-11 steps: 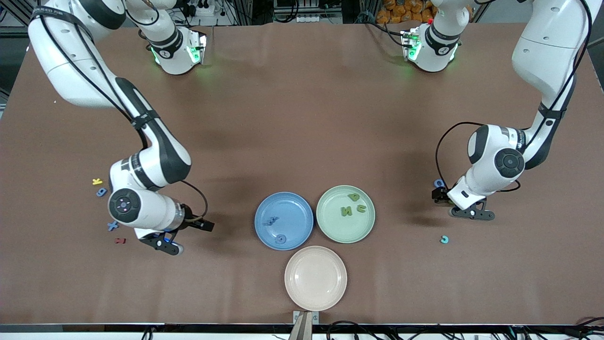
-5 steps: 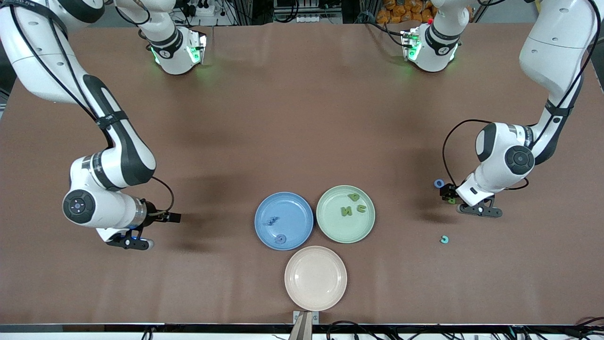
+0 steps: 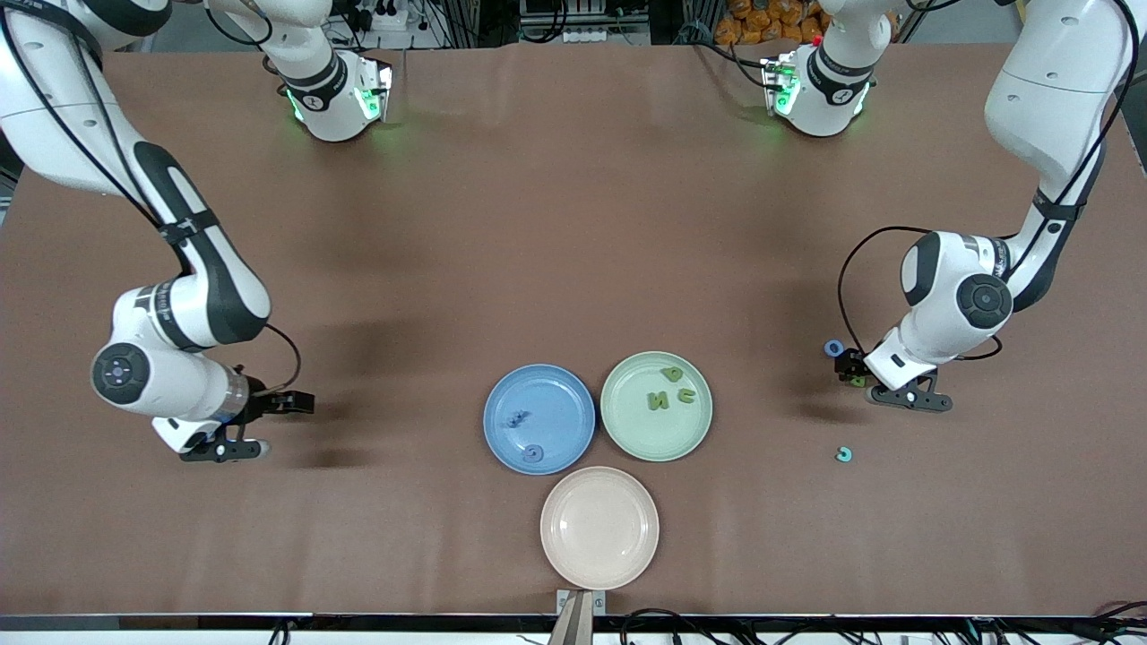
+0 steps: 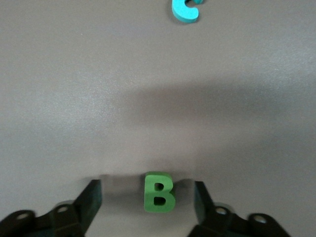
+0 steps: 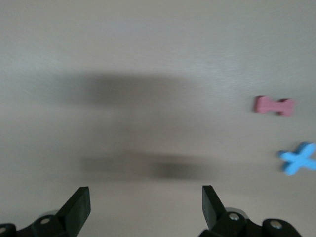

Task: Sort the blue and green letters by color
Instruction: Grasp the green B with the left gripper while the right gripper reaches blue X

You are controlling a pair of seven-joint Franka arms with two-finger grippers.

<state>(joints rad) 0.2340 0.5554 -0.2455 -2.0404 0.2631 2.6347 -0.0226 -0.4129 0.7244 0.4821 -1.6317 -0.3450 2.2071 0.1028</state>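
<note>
A green letter B lies flat on the table between the fingers of my left gripper. The jaws are open, with a gap on each side of the B. In the front view this gripper is low at the left arm's end of the table. Beside it lie a blue ring-shaped letter and a teal C. The blue plate holds two blue letters. The green plate holds three green letters. My right gripper is open and empty, with a blue X nearby.
A beige plate with nothing on it sits nearer the front camera than the other two plates. A dark red letter lies beside the blue X. In the front view the right arm covers the letters at its end of the table.
The right arm has swung toward its own end of the table and now covers the letters there. The left gripper shifted slightly away from the plates, staying over the green B.
</note>
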